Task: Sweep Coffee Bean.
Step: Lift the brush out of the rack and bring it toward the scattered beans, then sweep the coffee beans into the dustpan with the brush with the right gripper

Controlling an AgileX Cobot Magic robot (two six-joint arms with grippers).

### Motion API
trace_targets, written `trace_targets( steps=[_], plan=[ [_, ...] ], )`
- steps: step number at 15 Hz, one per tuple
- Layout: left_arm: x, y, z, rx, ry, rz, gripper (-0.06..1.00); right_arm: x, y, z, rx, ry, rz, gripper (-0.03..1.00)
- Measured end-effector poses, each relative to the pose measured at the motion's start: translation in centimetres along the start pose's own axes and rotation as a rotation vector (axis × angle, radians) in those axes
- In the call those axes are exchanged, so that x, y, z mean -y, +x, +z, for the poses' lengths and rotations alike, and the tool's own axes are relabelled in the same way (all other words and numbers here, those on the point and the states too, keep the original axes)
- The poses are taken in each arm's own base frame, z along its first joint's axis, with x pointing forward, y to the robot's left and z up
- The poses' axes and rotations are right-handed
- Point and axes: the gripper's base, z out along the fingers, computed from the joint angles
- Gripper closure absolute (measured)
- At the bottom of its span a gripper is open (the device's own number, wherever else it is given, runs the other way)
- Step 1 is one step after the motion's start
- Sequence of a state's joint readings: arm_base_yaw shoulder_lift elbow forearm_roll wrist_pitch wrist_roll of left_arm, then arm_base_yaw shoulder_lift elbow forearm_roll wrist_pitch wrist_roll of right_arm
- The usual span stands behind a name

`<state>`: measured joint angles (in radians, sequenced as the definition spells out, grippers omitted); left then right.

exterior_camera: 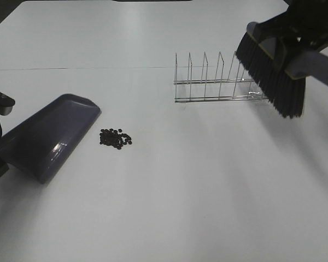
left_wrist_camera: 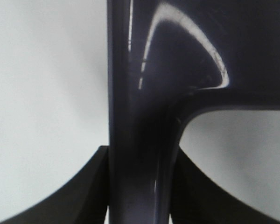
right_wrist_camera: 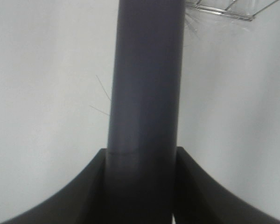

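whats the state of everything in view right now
dark coffee bean cluster, loose pile on the white table, unswept
purple plastic dustpan, held by its handle, beside the beans
black-bristled brush with purple handle, lifted, bristles down, away from the beans
silver wire rack, upright, empty
left tool, shut on the dustpan
right tool, shut on the brush

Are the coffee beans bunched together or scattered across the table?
Bunched together: the coffee beans lie in one cluster on the table beside the dustpan, far from the raised brush.
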<state>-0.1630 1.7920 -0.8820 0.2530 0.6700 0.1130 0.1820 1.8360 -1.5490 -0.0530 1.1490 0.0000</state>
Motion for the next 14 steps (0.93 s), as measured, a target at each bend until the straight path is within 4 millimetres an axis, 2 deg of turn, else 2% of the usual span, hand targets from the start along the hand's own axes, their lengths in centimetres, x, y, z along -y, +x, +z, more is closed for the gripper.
trace_targets(
  steps=[2,4,5,8,10,14],
  plan=[
    [0.1,-0.9,1.0,-0.039,0.006,-0.003,0.62,-2.4,1.1,2.2,-0.035,0.025,-0.046,0.65],
    [0.6,-2.0,1.4,-0.043,0.003,0.009,0.62,-3.8,1.2,2.9,-0.046,0.049,-0.080,0.65],
    [1.5,-2.9,1.8,-0.066,0.005,0.034,0.62,-5.4,1.2,3.9,-0.058,0.083,-0.122,0.65],
    [2.4,-3.2,2.2,-0.087,0.009,0.053,0.62,-8.0,1.2,6.1,-0.093,0.136,-0.180,0.65],
    [2.5,-3.2,2.2,-0.089,0.010,0.049,0.62,-9.6,0.8,7.3,-0.106,0.161,-0.227,0.65],
    [2.5,-3.2,2.2,-0.090,0.012,0.047,0.62,-14.7,-1.2,9.7,-0.122,0.177,-0.311,0.65]
  ],
)
